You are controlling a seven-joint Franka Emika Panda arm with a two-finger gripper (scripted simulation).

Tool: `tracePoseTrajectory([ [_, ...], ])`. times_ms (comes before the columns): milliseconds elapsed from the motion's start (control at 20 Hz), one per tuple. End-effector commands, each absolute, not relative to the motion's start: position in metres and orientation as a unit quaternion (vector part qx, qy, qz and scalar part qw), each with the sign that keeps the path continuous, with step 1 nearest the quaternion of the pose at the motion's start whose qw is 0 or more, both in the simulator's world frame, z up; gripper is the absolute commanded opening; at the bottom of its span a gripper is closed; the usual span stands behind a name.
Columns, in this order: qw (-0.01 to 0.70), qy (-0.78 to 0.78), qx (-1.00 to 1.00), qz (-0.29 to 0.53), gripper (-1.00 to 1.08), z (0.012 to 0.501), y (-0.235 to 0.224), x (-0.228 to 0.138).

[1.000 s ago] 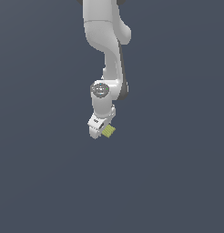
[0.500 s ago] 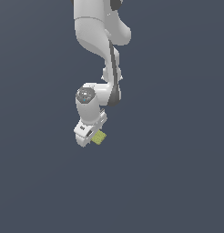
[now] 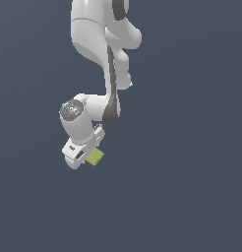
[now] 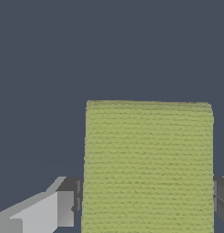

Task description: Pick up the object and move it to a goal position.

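We have the object (image 3: pixel 95 157) pinched in our gripper (image 3: pixel 88 156), the fingers spread wide on its 2 opposite sides. In the wrist view the yellow-green block (image 4: pixel 148 166) fills the space between the 2 fingers (image 4: pixel 63 207), each pad pressed flat against a side face. In the exterior view the block sits at about 4 o'clock from the white hand, tucked just beside it and sticking out past it, with the arm (image 3: pixel 96 44) rising toward 12 o'clock.

No goal marker shows in either view, so we cannot say how near the target we are; we judge we are in the carrying step, with the placing not yet done.

The main risk we see is slip. The hand is tilted, so a sharp wrist turn or quick acceleration could let the block rotate or slide between the pads. Opening the fingers before reaching the goal would drop it, and we cannot see any surface below to catch it.
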State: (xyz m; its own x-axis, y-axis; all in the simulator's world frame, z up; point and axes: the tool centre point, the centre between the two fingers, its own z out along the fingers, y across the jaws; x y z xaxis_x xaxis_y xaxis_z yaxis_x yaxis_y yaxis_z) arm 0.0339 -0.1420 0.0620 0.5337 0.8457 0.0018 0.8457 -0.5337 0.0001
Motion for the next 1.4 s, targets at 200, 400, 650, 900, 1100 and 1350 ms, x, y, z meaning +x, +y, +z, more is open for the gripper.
tracePoseTrajectory([
  [200,0.0,-0.483,-0.876,-0.001,-1.0,0.073,-0.168,0.064],
  [400,0.0,-0.483,-0.876,-0.001,-1.0,0.079,-0.182,0.079],
  [650,0.0,-0.483,-0.875,-0.001,-1.0,0.085,-0.197,0.097],
  [900,0.0,-0.483,-0.875,0.0,-1.0,0.09,-0.21,0.112],
  [1100,0.0,-0.483,-0.875,0.0,-1.0,0.094,-0.218,0.123],
  [1350,0.0,-0.483,-0.875,0.0,-1.0,0.096,-0.225,0.131],
])
